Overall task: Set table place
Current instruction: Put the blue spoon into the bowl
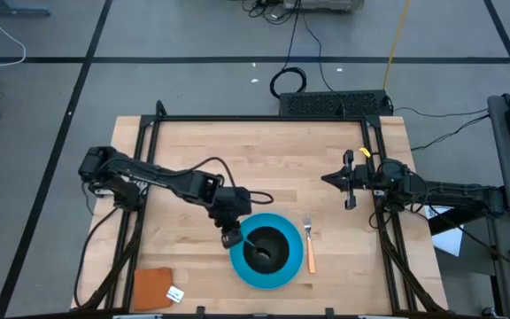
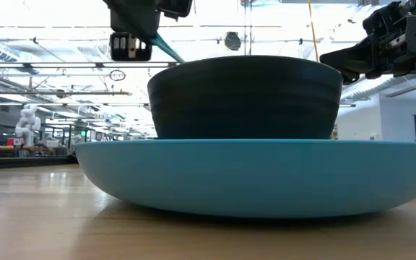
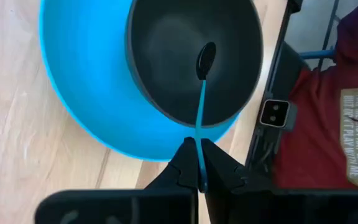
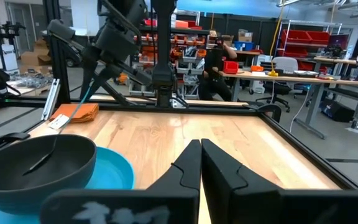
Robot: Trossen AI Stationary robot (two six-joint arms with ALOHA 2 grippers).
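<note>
- Two fingers of the left gripper [image 3: 199, 163] clamp the teal spoon handle [image 3: 201, 106], its dark head inside the black bowl [image 1: 266, 245].
- Bowl sits on the blue plate [image 1: 242, 264], near the table's [image 1: 264, 159] front edge.
- Orange-handled fork [image 1: 310, 246] lies just beside the plate.
- Right gripper [image 1: 333, 180] hangs closed and empty, well apart.
</note>
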